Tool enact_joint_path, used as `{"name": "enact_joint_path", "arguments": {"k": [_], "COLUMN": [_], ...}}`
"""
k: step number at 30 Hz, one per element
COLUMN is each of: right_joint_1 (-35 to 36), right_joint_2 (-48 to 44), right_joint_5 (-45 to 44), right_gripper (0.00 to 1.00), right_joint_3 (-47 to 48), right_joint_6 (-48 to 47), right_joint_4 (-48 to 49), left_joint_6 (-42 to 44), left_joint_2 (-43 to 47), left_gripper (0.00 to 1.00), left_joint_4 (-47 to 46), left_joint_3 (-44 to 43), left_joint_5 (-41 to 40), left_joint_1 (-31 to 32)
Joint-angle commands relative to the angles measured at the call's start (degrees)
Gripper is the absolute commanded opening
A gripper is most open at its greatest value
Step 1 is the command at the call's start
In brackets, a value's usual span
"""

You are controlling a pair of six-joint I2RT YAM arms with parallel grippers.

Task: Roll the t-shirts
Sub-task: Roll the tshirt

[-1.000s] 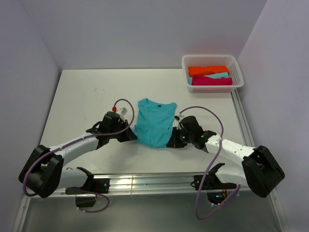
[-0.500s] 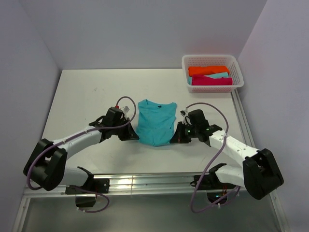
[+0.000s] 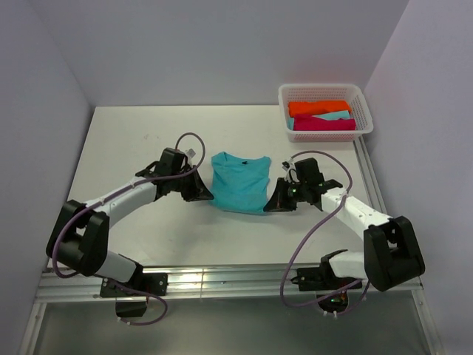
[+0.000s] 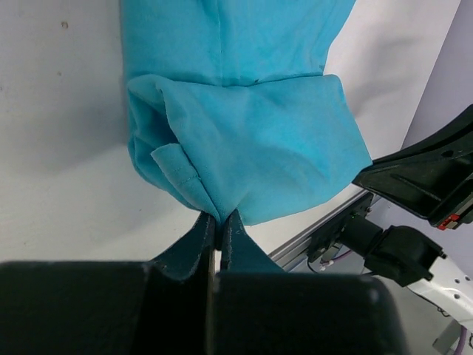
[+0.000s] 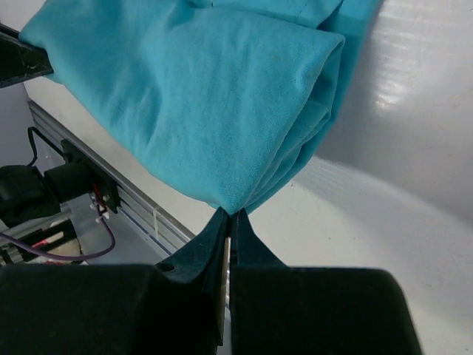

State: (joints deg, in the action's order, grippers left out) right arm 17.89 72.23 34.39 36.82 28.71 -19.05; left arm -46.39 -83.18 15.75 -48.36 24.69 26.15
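Observation:
The teal t-shirt [image 3: 239, 181] lies on the table, its collar toward the far side and its near hem folded up over the body. My left gripper [image 3: 207, 196] is shut on the folded hem's left corner; the left wrist view shows the cloth [image 4: 244, 140] pinched between the fingertips. My right gripper [image 3: 270, 203] is shut on the right corner, with the teal cloth [image 5: 214, 96] bunched in several layers at its tips. Both grippers hold the fold a little above the table.
A white mesh basket [image 3: 361, 95] stands at the far right with orange [image 3: 318, 106], pale aqua [image 3: 334, 115] and magenta [image 3: 323, 123] rolled shirts inside. The table's metal front rail [image 3: 222, 281] runs along the near edge, with a side rail on the right.
Both grippers have carried the shirt's near hem away from me, folding it up over the body. The visible shirt is shorter than before.

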Motion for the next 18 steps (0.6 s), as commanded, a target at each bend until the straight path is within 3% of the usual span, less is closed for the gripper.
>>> {"name": "enact_joint_path", "arguments": {"k": [1,18], "right_joint_1": [-1.9,-7.2], "right_joint_2": [2.1,14.9], "right_joint_5": [1.8,2.8], "right_gripper": [0.00,0.00], "right_joint_3": [4.3,14.7], "right_joint_6": [-1.3,-1.6], "right_joint_4": [-0.6,-0.4], "left_joint_6": [-0.1,2.2], "left_joint_2": [-2.4,-16.5], "left_gripper": [0.00,0.00], "left_joint_4": [0.3,1.2], "left_joint_3": [-3.8,-15.5], "left_joint_5": [3.3,8.9], "left_joint_1": [-1.3,-6.6]}}
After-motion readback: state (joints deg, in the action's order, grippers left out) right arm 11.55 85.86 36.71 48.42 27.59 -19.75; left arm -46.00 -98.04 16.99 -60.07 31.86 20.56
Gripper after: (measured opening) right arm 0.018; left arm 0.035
